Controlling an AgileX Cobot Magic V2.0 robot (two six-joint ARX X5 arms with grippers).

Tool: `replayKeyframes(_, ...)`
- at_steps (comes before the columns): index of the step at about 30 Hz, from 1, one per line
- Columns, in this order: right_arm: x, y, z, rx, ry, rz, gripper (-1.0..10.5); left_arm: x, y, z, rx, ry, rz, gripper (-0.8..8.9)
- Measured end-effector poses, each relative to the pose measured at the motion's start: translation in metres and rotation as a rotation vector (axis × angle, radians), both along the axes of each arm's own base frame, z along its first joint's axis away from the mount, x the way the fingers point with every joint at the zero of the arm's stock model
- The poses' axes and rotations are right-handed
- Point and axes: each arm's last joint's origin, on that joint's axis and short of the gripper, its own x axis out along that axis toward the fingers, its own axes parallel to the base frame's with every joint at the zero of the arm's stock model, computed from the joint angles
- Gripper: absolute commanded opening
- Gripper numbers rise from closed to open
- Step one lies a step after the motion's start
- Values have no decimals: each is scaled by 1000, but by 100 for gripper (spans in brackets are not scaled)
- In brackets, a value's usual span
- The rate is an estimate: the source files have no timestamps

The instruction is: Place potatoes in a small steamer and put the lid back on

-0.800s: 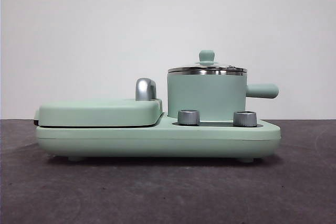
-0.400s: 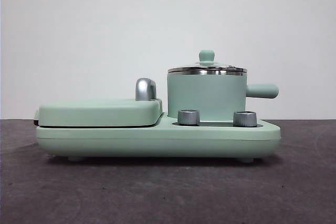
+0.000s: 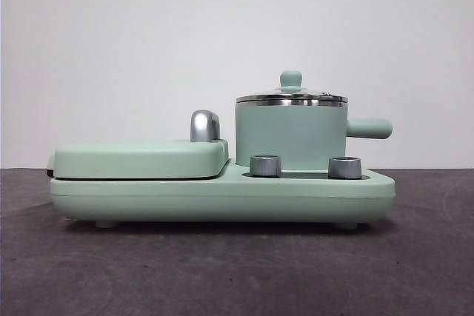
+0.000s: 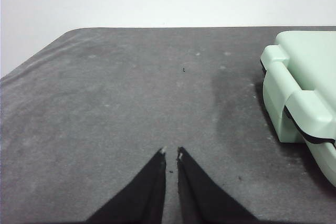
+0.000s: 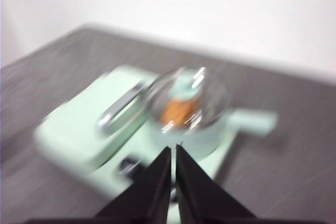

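1. The small steamer (image 3: 290, 136) stands upright on the right half of the mint-green cooker base (image 3: 222, 196), its stubby handle pointing right.
2. The lid (image 3: 292, 97) sits level on the steamer's steel rim, its mint-green knob on top.
3. In the blurred right wrist view, the potato (image 5: 178, 110) shows as an orange-brown patch through the glass lid, inside the steamer.
4. The flat griddle cover (image 3: 139, 158) lies closed on the left half of the base, with a chrome handle (image 3: 204, 125) rising beside the steamer.
5. Two silver dials (image 3: 265, 165) stand on the near edge of the base, in front of the steamer.
6. The right gripper (image 5: 173, 149) hangs above the near side of the cooker, its fingers clenched together and grasping nothing.
7. The left gripper (image 4: 171, 153) hovers over the bare dark desk (image 4: 115, 108), left of the cooker's end, its fingers nearly together and empty.
8. Neither arm shows in the front view.
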Motion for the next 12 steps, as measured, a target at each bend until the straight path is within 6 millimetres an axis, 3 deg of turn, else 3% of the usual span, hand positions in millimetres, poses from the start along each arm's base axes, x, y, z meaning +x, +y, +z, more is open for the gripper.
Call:
replayKeyframes(5,0,-12,-50,-8,-210,-179,10,0,0,0,0,0,0,35)
replayKeyframes(12,7,-19,-136,-30,-199,-316,10,0,0,0,0,0,0,35)
